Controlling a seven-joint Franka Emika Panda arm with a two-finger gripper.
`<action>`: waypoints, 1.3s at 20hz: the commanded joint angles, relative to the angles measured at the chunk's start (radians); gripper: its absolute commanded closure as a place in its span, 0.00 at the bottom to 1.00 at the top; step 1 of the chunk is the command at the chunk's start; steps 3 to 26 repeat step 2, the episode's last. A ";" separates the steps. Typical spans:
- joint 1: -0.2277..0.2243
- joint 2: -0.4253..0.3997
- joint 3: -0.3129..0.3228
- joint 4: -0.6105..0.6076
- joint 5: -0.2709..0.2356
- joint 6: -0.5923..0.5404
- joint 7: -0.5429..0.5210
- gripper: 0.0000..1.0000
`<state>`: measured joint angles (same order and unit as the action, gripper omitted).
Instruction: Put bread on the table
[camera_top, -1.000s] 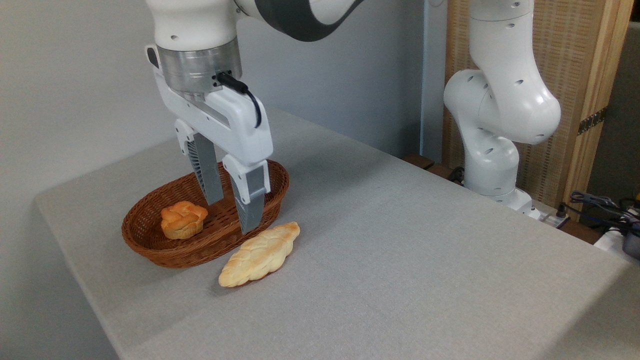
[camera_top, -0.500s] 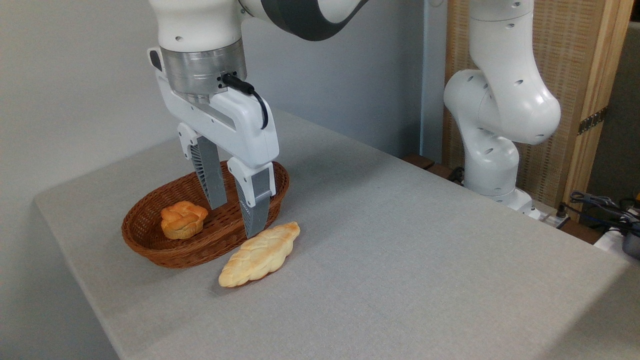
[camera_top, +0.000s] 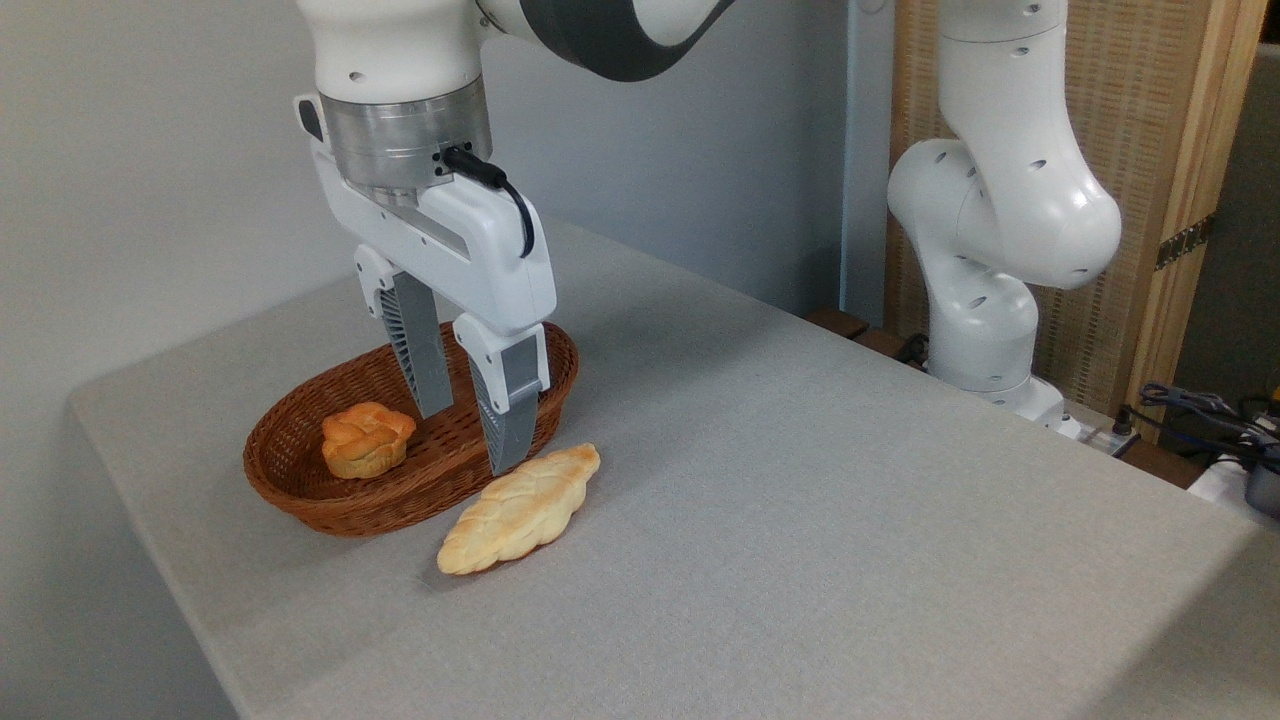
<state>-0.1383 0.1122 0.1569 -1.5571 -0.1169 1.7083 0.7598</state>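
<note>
The bread lay flat on the table near its left edge, just outside the wicker basket. The gripper hung above, fingers spread and empty. Placement appeared complete.

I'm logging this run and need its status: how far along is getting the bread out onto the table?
Done, it seems: the bread lies flat on the table, beside the wicker basket, outside its rim. In hand: nothing; the pincer hangs open and empty above the basket. Left: seemingly only pulling the arm away. The small bun sits in the basket.
</note>
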 joint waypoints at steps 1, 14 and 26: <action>-0.006 0.000 0.004 0.011 0.005 -0.001 -0.014 0.00; -0.006 0.000 0.004 0.011 0.003 -0.001 -0.016 0.00; -0.006 0.000 0.004 0.011 0.003 -0.001 -0.016 0.00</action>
